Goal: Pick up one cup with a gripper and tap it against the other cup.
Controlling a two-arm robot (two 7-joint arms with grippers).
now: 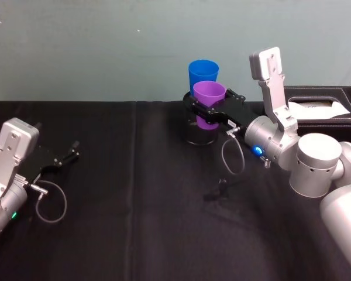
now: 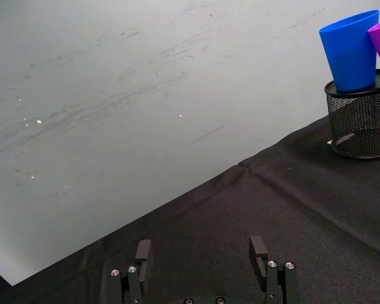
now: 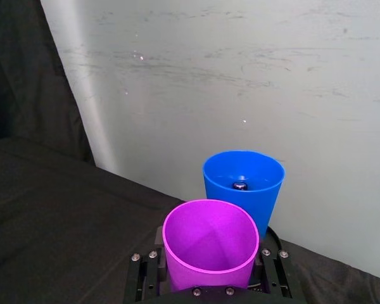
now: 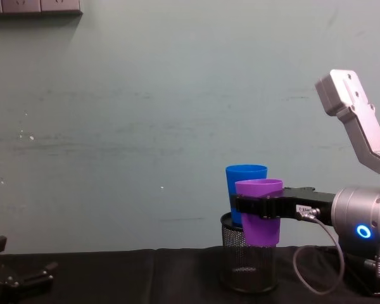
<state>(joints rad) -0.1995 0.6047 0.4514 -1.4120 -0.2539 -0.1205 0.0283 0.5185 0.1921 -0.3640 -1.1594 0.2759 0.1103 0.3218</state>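
We see a black mesh holder (image 4: 247, 269) standing on the black-clothed table (image 1: 134, 187). At our far right, a black box (image 1: 323, 122) holds white paper (image 1: 319, 107).

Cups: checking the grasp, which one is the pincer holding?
The purple cup: the right pincer is shut around its body. The blue cup stands ungripped behind it on the black mesh holder. The left pincer lies open, far left.
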